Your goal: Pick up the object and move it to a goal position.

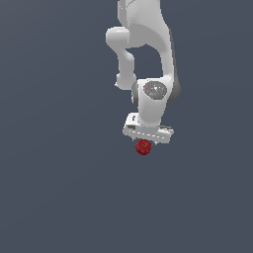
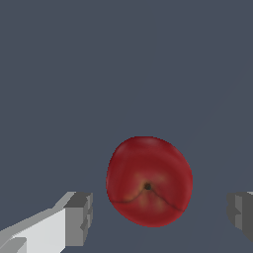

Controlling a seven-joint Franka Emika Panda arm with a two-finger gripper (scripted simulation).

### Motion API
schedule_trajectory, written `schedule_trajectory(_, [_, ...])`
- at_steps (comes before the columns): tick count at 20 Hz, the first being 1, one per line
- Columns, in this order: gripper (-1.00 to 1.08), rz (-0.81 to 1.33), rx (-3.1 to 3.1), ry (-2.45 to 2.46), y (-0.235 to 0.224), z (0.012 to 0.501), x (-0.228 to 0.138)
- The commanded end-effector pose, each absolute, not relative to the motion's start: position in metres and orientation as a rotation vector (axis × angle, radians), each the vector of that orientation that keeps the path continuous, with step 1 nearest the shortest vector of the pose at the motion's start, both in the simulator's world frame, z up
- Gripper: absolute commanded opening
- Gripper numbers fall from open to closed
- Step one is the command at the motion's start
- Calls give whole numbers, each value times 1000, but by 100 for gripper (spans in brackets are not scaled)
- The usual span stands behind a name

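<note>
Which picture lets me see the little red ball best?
The wrist view: the red ball looks big there, between the open gripper fingers, with its dark dimple showing. The exterior view shows only a tiny red blob under the gripper.

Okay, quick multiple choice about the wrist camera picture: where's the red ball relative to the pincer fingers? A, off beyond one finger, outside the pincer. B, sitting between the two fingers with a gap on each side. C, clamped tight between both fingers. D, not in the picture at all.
B: in the wrist view the red ball sits between the pincer fingers, with bare background showing on either side.
</note>
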State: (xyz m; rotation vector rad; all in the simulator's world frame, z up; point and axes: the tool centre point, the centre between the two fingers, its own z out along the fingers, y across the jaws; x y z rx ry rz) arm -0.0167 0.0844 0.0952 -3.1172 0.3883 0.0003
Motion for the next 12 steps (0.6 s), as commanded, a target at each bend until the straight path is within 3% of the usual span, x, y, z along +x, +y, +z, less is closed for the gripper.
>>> schedule_trajectory(1, [100,1,-3117,389,84,90,-17])
schedule_trajectory(12, [100,0,-3117,394,85,47,-17])
